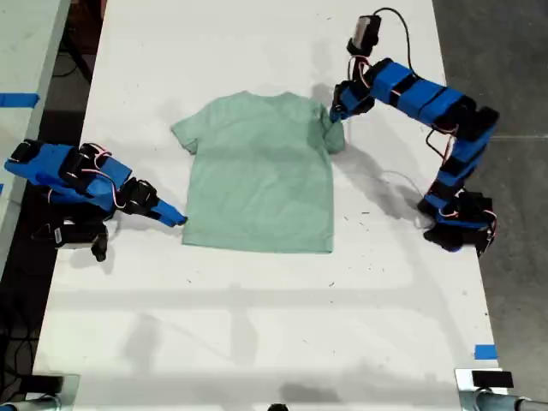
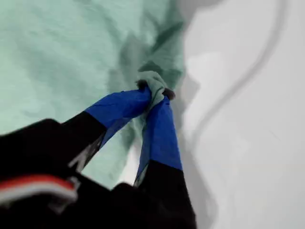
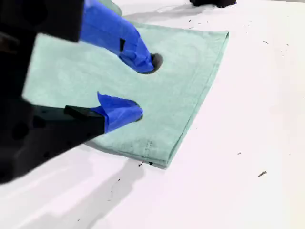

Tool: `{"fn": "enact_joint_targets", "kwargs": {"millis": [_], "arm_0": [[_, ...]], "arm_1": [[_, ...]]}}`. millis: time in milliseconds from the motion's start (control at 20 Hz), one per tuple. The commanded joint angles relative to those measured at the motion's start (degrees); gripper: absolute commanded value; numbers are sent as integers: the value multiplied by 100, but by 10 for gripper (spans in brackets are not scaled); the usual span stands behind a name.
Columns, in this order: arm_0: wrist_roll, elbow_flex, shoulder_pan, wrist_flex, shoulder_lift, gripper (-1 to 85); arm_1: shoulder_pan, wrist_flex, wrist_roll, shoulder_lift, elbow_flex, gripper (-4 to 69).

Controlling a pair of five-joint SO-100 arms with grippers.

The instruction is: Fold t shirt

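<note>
The t shirt (image 1: 261,175) lies flat on the white desk (image 1: 257,317), a little above the middle of the exterior view, neck toward the top of the frame and hem toward the bottom.

My first end effector (image 1: 336,114) is on the arm at the exterior view's right. That arm rises from its base at the right edge, bends at the elbow and reaches leftward and up the frame, so the tip comes down on the sleeve at the shirt's right side. In the first wrist view the two blue fingers (image 2: 159,125) are pinched together with a small bunch of the green cloth (image 2: 151,81) caught between their tips, and the fabric around it is pulled into creases.

My second end effector (image 1: 175,217) belongs to the arm at the exterior view's left. This arm lies low and stretched out over the desk, pointing toward the shirt's lower left corner. Its jaws stand apart in the second wrist view, one blue finger (image 3: 119,110) below and the other above, both over the cloth near the hem corner, with nothing gripped between them.
</note>
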Motion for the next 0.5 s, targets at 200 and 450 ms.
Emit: {"fn": "enact_joint_targets", "kwargs": {"millis": [200,450], "arm_0": [[44,44,88,9,35,124],[44,44,88,9,35,124]], "arm_1": [[-2487,-1617,79,-545,-958,114],[-1573,-255,316,835,-334,-4]]}}
